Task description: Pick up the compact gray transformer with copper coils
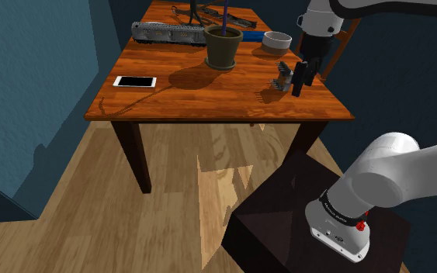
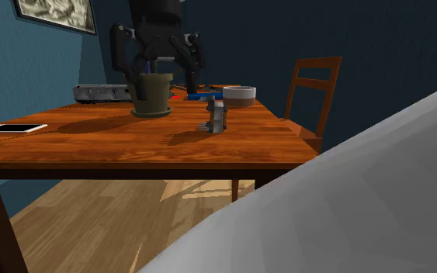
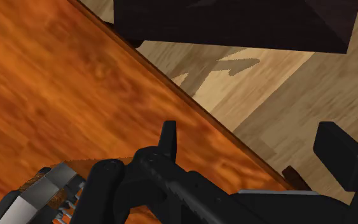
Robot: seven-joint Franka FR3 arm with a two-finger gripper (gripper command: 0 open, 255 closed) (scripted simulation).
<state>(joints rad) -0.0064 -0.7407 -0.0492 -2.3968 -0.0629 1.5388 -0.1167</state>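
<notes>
The small grey transformer with copper coils (image 1: 283, 76) stands upright on the wooden table (image 1: 209, 99), close to the edge at the shoulder view's right. My black gripper (image 1: 303, 77) hangs right beside it, on the side toward the table's edge, fingers open and empty. In the wrist view the transformer (image 3: 47, 194) lies outside the left finger (image 3: 168, 137), not between the two fingers, and the gripper (image 3: 254, 149) looks past the table's edge to the floor. In the second exterior view the transformer (image 2: 216, 115) sits lower than the spread gripper (image 2: 157, 76).
A dark plant pot (image 1: 223, 45), a bowl (image 1: 277, 40), a long grey device (image 1: 166, 32) and a white phone (image 1: 134, 81) share the table. A wooden chair (image 2: 311, 93) stands by the table. The dark stand (image 1: 302, 225) sits on the wood floor below.
</notes>
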